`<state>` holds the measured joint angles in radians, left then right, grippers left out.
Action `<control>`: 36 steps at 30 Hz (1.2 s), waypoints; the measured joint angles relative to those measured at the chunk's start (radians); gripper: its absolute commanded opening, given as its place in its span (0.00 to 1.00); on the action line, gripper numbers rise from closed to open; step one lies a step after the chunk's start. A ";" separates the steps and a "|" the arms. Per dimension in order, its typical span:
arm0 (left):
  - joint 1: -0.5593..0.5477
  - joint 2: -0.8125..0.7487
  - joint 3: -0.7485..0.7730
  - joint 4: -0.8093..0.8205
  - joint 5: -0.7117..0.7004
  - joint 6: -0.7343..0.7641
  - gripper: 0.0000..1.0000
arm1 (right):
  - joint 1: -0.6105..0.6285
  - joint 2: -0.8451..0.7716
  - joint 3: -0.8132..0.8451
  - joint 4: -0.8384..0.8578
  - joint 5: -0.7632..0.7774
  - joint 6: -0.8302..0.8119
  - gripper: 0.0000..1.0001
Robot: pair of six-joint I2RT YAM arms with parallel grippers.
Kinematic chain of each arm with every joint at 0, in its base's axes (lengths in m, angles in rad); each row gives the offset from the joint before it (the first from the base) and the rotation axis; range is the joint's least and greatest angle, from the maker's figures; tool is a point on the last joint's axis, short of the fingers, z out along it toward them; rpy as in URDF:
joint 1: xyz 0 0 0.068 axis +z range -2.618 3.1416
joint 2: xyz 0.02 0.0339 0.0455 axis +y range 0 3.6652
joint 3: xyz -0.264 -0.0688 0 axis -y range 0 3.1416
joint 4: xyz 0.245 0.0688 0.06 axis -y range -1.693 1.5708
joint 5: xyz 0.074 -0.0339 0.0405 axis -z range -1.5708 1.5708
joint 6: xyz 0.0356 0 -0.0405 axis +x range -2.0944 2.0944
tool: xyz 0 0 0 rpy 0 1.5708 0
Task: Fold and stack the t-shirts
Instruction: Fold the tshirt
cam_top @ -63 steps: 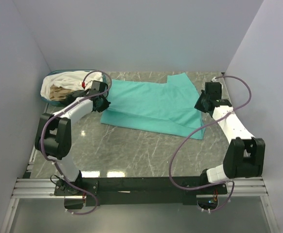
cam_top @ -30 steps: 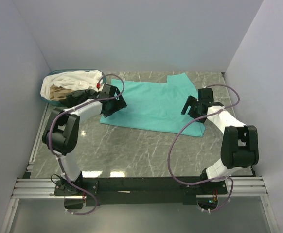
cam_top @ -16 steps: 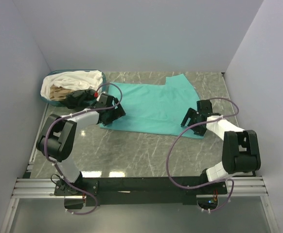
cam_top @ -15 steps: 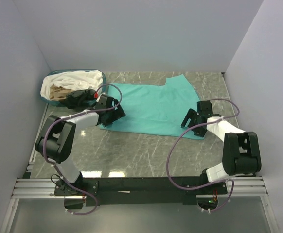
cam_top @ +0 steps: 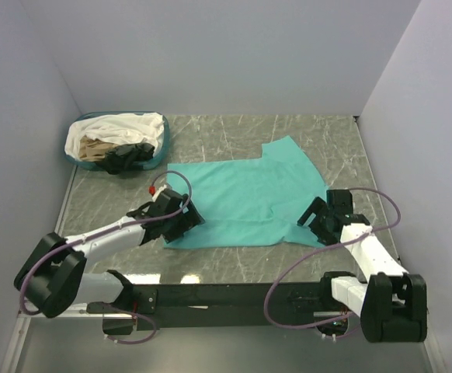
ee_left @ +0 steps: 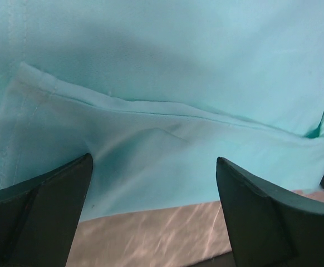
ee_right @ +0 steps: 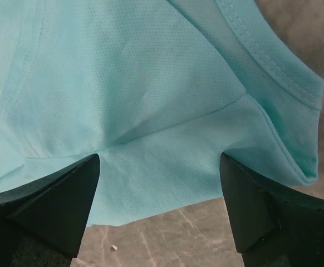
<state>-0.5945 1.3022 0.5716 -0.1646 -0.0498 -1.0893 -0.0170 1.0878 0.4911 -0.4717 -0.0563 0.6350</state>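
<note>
A plain teal-green t-shirt (cam_top: 249, 198) lies spread on the marble table, one sleeve pointing to the back right. My left gripper (cam_top: 181, 221) hovers over its near left corner, fingers wide open. In the left wrist view the left gripper (ee_left: 153, 167) straddles the near hem of the shirt (ee_left: 167, 72), holding nothing. My right gripper (cam_top: 313, 217) is open over the near right corner. In the right wrist view the right gripper (ee_right: 160, 167) spans a folded edge of the shirt (ee_right: 123, 83). White (cam_top: 121, 124), beige (cam_top: 94, 148) and black (cam_top: 129, 155) t-shirts lie heaped in the basket.
The oval teal-rimmed basket (cam_top: 165, 138) stands at the back left corner. Bare marble table (cam_top: 234, 260) shows between the shirt's near hem and the arm bases. Walls close in the left, back and right sides.
Both arms have drawn back toward the near edge and lowered. The teal shirt has slid nearer with them and lies flatter. Both grippers have opened.
</note>
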 measured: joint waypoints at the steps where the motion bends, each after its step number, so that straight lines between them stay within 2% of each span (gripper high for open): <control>1: -0.014 -0.024 -0.013 -0.023 -0.001 -0.014 1.00 | -0.002 -0.028 -0.013 -0.012 -0.001 0.005 0.95; 8: -0.045 -0.117 0.009 -0.232 -0.077 -0.048 0.99 | -0.005 -0.167 0.010 -0.121 0.010 0.022 0.95; 14: -0.015 -0.036 0.278 -0.330 -0.213 0.032 1.00 | -0.005 -0.191 0.194 -0.141 0.055 -0.043 0.95; 18: 0.080 0.124 0.494 -0.301 -0.238 0.122 0.99 | -0.005 -0.174 0.257 -0.108 0.042 -0.100 0.95; 22: 0.150 0.356 0.719 -0.295 -0.267 0.190 0.99 | -0.005 -0.126 0.263 -0.092 0.019 -0.142 0.95; 28: 0.170 0.674 1.055 -0.393 -0.329 0.239 0.99 | -0.005 -0.071 0.264 -0.084 0.007 -0.170 0.94; 36: 0.195 0.812 1.108 -0.477 -0.348 0.215 0.93 | -0.005 -0.068 0.260 -0.061 0.018 -0.180 0.93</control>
<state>-0.3992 2.1139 1.6794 -0.6415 -0.3981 -0.8745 -0.0223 1.0195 0.7509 -0.5323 -0.0380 0.4545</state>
